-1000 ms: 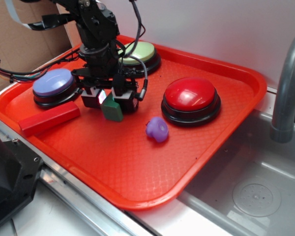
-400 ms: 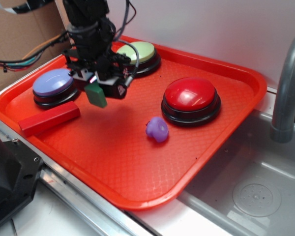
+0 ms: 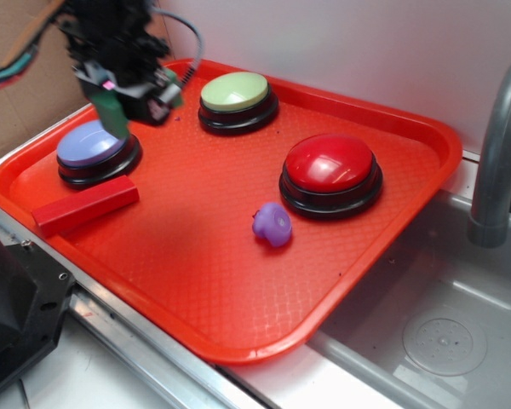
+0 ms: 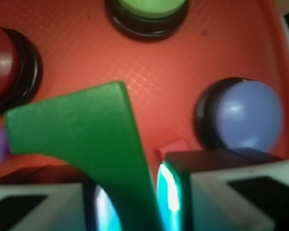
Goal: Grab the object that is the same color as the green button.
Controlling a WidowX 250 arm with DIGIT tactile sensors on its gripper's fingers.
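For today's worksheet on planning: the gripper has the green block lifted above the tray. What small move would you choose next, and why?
Probably just hold it steady, gripper kept shut. The green block sits between the fingers, raised off the red tray near the lavender button, so the grab looks done. The block seems tilted in the grip, so more lifting or swinging risks a slip.

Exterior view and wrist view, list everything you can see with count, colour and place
tray: one, red, beside the sink
green button: one, pale green dome, tray's far side
red button: one, red dome, tray's right part
lavender button: one, lavender-blue dome, tray's left part
long block: one, red, tray's left edge
rounded toy: one, purple, near the red button
sink: one, grey, right of the tray
faucet: one, grey, far right
green block: one, dark green, in the gripper
gripper: one, black, lifted over the lavender button
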